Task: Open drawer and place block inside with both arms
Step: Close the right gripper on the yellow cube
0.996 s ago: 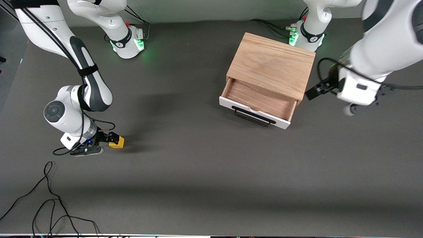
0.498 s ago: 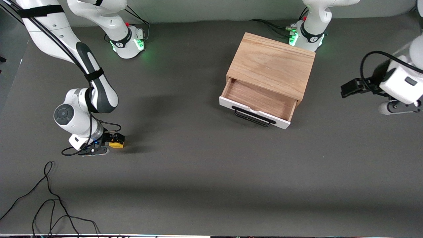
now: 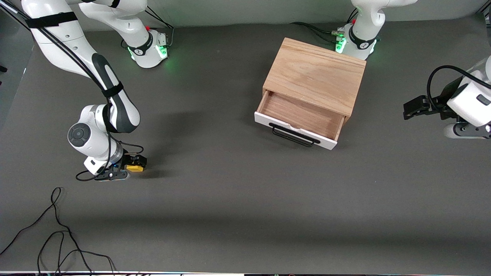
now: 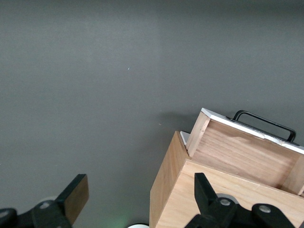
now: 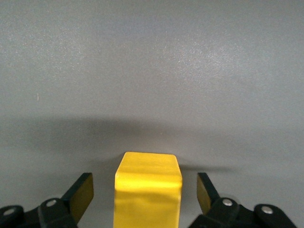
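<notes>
Both pairs of jaws stand spread. On the right gripper [image 3: 135,164] they straddle the small bright yellow cube block [image 3: 135,167], one finger [image 5: 80,194] on each side with a visible gap between finger and block, so nothing is pinched yet. The block sits on the dark grey worktop [image 3: 230,199] toward the right arm's end, well apart from the light wooden box cabinet [image 3: 315,74].

Compared with a second ago, the right gripper has come down over the block: earlier more of the cube showed past the fingertips, and now only a sliver of yellow peeks out beneath the black fingers in the front view.

The left gripper [image 3: 410,109] has drawn away from the cabinet. A second ago it hung just beside the cabinet's side wall; now it hangs over bare worktop at the left arm's end, jaws wide and holding nothing.

The white-fronted drawer [image 3: 295,130] with its black wire handle [image 3: 293,136] is pulled out as before, its wooden interior showing.
</notes>
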Controlling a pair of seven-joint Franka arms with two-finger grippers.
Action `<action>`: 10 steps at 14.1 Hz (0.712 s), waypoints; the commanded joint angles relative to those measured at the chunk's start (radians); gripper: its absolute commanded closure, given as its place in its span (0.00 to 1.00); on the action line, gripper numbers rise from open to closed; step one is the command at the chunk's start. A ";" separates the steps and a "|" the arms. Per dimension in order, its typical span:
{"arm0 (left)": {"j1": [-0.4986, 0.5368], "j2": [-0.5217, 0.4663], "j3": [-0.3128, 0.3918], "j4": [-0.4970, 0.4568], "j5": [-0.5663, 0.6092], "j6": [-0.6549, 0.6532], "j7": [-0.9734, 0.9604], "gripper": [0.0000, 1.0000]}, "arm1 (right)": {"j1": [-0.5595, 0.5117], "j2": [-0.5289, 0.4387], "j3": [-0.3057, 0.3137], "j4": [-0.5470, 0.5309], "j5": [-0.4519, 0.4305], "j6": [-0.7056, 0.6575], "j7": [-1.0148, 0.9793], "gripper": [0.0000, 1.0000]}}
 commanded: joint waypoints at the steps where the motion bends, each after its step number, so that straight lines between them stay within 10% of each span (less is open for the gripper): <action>1: -0.010 -0.017 -0.002 -0.015 0.030 -0.008 0.018 0.00 | 0.007 0.011 -0.003 -0.005 0.015 0.028 0.018 0.11; 10: 0.018 -0.031 0.006 -0.021 0.073 -0.050 0.119 0.01 | 0.006 0.021 -0.003 -0.006 0.015 0.031 0.008 0.34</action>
